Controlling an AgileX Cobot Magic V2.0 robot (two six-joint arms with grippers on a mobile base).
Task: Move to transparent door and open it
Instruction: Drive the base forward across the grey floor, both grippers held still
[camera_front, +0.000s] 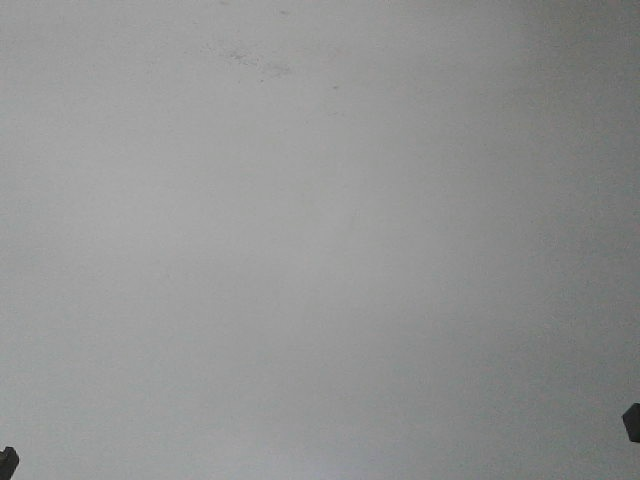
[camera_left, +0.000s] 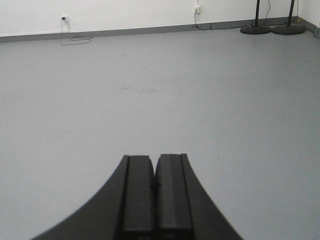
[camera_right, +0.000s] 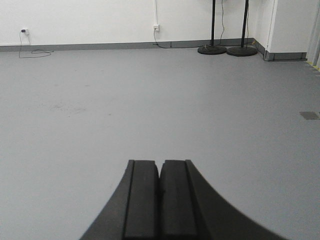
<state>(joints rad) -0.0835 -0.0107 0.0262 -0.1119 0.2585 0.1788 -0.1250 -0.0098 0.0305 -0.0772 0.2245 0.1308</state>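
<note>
Both hands shut over bare grey floor, door out of view

The transparent door shows in none of the three views, so I cannot tell where it stands.

In the left wrist view the left hand (camera_left: 155, 162) has its two dark fingers pressed flat together with nothing between them. The right hand (camera_right: 160, 166) looks the same in the right wrist view: fully closed and holding nothing. Both point out over the grey floor (camera_left: 150, 100) toward a far white wall (camera_left: 125, 12) with a grey skirting (camera_left: 150, 30) along its foot.

On that wall a left socket (camera_left: 64, 18) has a cable (camera_left: 75, 40) looping onto the floor, and a right socket (camera_left: 197, 9) sits further right. Two round black stand bases (camera_right: 212, 49) rest side by side on the floor at the far right, each with a thin upright pole, close to a white corner block (camera_right: 287, 25). A small dark floor plate (camera_right: 310, 115) lies at the right edge.

The front view is filled by grey floor with a faint scuff mark (camera_front: 255, 62) near the top
</note>
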